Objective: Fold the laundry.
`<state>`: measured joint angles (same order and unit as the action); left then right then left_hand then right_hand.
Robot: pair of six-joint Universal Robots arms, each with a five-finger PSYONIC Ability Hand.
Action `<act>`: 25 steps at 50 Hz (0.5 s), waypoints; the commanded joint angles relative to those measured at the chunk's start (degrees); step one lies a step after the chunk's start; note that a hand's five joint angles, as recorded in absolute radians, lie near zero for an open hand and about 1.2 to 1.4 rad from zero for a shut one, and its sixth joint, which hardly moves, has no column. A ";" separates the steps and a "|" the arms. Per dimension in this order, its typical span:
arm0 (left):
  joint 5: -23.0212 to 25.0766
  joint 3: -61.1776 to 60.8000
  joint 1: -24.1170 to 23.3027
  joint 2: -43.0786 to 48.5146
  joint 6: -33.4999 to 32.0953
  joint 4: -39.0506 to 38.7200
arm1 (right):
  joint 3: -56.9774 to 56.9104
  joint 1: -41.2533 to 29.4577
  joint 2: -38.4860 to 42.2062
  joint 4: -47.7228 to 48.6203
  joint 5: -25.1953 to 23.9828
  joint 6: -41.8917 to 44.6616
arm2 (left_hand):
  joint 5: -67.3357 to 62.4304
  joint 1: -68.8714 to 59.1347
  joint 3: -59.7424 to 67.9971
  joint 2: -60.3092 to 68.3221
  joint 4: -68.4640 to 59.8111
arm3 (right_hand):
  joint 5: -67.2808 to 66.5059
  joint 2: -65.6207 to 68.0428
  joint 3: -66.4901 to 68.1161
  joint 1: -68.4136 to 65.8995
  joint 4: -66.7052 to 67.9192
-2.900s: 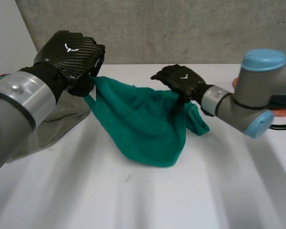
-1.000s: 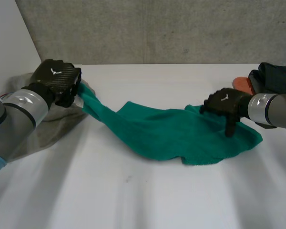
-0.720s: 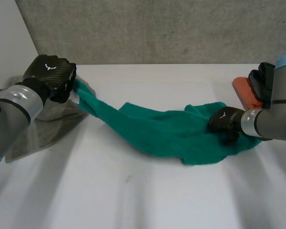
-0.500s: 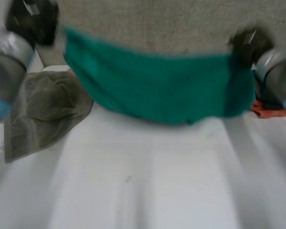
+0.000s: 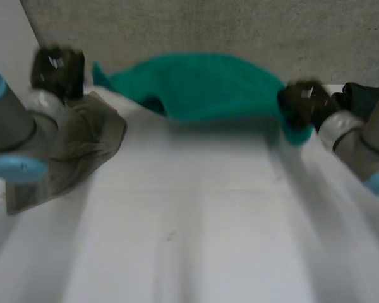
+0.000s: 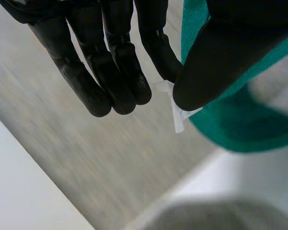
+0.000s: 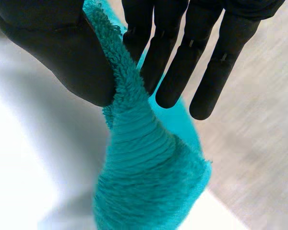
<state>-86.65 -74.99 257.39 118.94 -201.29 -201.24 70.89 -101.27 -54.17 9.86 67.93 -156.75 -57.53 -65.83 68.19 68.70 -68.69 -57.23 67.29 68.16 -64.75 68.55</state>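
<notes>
Left hand (image 5: 57, 68): raised at 10 o'clock over the worktop (image 5: 189, 240); its thumb pinches the green towel (image 5: 196, 85) against one finger, right beside a white label (image 6: 175, 108), with the other fingers straight.
Left risk: that pinch looks thin, so a sharp tug could strip the end free.
Grey cloth (image 5: 82, 142): crumpled on the worktop at 9 o'clock, near the left arm.
Towel: clear of the worktop at 12 o'clock, strung between both hands, its middle bowed upward.
Middle risk: laid down slack, it would likely wrinkle or overlap the grey cloth.
Right hand (image 5: 299, 103): at 2 o'clock, the thumb pinching the towel's edge against straight fingers.
Right risk: the bunched cloth below that pinch may skew the fold.
</notes>
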 commanded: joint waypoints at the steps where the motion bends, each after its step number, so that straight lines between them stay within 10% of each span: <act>1: 2.27 -9.38 1.36 1.38 -3.75 1.11 | 8.73 0.72 2.32 -8.88 0.54 6.80 | -12.47 -14.17 11.81 11.30 -11.31 | -1.20 1.13 0.27 -3.68 -0.12; 10: 3.59 -10.70 2.59 -1.43 -5.86 2.61 | 4.17 1.34 -3.93 -19.77 2.20 10.05 | -12.47 -14.17 11.81 11.30 -11.31 | 42.56 -42.62 -43.49 40.08 -43.88; 25: 3.68 -11.67 1.28 -2.66 -5.51 3.31 | -17.36 1.25 7.32 -35.78 9.24 29.75 | -12.47 -14.17 11.81 11.30 -11.31 | 43.77 -43.83 -44.70 41.29 -45.09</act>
<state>-83.02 -86.48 259.28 116.11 -206.88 -198.55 60.01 -99.93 -51.86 -23.28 76.13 -131.78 -57.53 -65.83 68.19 68.71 -68.69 -11.36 23.82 23.79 -23.59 22.64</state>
